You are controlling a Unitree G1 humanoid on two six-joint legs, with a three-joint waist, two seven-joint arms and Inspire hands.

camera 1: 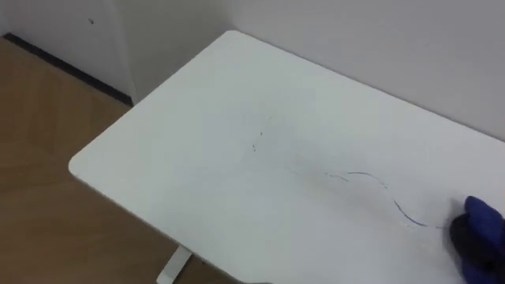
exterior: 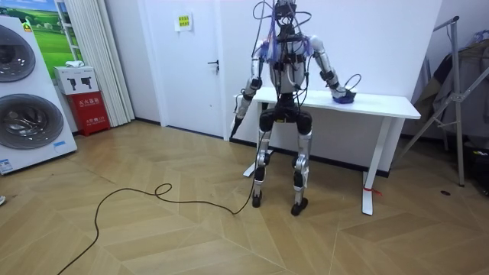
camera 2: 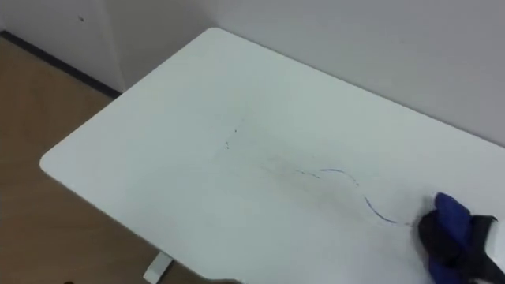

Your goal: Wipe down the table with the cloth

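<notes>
In the room view the robot stands at the white table (camera 1: 197,158), its left hand (exterior: 238,116) hanging by the table's left end, finger state impossible to tell. In the eye views a thin blue pen line (camera 1: 379,185) curls across the tabletop right of centre. At the lower right edge, just past the line's end, lies the bunched blue cloth (camera 2: 451,211) with the right hand (camera 2: 442,241) against it; whether that hand grips the cloth I cannot tell.
</notes>
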